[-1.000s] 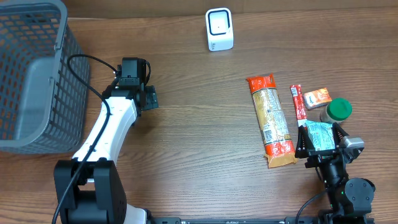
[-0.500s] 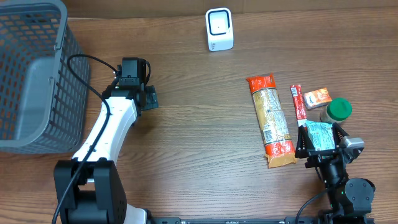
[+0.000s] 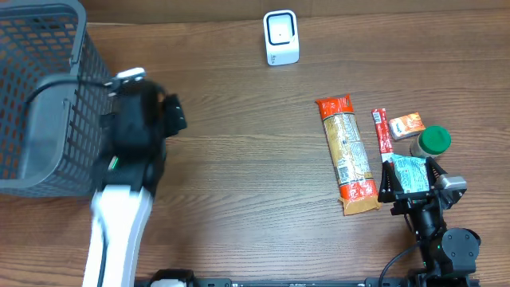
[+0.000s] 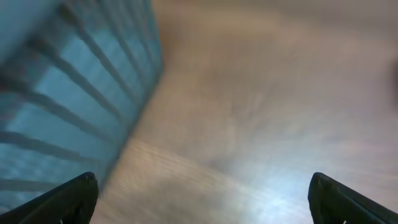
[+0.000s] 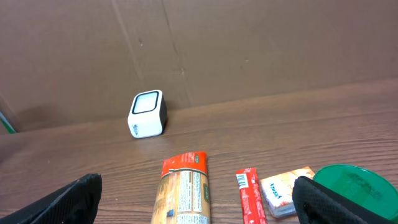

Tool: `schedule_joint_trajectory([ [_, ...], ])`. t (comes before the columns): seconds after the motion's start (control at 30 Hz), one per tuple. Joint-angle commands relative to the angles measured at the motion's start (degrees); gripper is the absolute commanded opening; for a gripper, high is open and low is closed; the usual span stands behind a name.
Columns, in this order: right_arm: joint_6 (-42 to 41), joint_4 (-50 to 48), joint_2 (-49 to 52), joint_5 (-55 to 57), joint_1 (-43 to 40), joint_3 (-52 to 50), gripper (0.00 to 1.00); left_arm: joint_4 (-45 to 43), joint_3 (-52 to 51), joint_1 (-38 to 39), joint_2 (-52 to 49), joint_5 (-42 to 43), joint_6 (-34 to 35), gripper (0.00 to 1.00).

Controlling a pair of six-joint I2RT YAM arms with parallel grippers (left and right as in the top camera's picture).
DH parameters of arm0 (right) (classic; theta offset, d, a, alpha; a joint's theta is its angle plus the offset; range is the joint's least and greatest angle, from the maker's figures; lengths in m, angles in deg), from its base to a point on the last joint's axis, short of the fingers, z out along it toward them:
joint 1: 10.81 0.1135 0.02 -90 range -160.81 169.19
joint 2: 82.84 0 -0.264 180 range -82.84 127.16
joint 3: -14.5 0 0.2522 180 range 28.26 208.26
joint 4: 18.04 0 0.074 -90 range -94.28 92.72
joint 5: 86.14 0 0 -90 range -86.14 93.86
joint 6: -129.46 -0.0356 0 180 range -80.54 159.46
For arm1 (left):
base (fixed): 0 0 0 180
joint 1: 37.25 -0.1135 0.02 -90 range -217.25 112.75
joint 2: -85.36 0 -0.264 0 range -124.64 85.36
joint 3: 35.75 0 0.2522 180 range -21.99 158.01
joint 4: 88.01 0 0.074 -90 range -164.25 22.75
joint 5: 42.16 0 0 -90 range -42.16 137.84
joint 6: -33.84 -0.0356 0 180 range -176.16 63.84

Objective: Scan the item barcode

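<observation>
1. Roughly, the goods lie on the rt side of the wooden table [image 3: 255, 183]: a long orange pasta packet [image 3: 348, 155], a thin red stick sachet [image 3: 381, 130] just beside it, then a small orange box [image 3: 406, 125] and a green-lid jar [image 3: 434, 140]. Jar and box are very close; can't tell if they touch.
2. A teal packet [image 3: 408, 174] lies just below the jar, nearest the rt arm's base. From overhead it shows between the fingers of the right gripper [image 3: 410, 179].
3. The white barcode scanner [image 3: 281, 37] stands at the far edge, mid-table, well apart from the goods. Rt wrist view shows bare wood between it and the pasta packet.
4. The grey mesh basket [image 3: 40, 96] sits far left; inside, only its own grid walls & floor show.
5. The left arm [image 3: 119, 215] is heavily blurred and reaches from the near edge up to the basket's rt wall.
6. The left gripper [image 3: 171, 115] is just beside the basket. Its fingertips [image 4: 68, 199] sit in both lower corners of the wrist view, spread wide and holding nothing, with blurred bars to the left.
7. Right gripper is well above the table's rt side, facing the scanner — fingers spread fully, gripping nothing.
</observation>
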Motion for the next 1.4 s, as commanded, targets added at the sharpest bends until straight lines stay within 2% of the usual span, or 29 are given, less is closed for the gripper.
schedule_joint_trajectory([
  [0.0,-0.2,-0.3,-0.6,-0.1,-0.4,-0.6,1.0,0.0,0.2,-0.3,9.7,-0.7,-1.1,1.0],
  [0.23,-0.2,-0.3,-0.6,-0.1,-0.4,-0.6,1.0,0.1,0.2,-0.3,23.8,-0.7,-1.1,1.0],
  [0.47,-0.2,-0.3,-0.6,-0.1,-0.4,-0.6,1.0,1.9,0.2,-0.3,27.4,-0.7,-1.1,1.0],
  [1.1,-0.2,-0.3,-0.6,-0.1,-0.4,-0.6,1.0,36.9,0.0,-0.3,37.3,-0.7,-1.1,1.0],
  [1.2,-0.2,-0.3,-0.6,-0.1,-0.4,-0.6,1.0,39.0,-1.8,-0.3,38.4,-0.7,-1.1,0.99],
  [1.37,-0.2,-0.3,-0.6,-0.1,-0.4,-0.6,1.0,36.7,-9.1,-0.3,42.6,-2.1,-1.1,1.0],
])
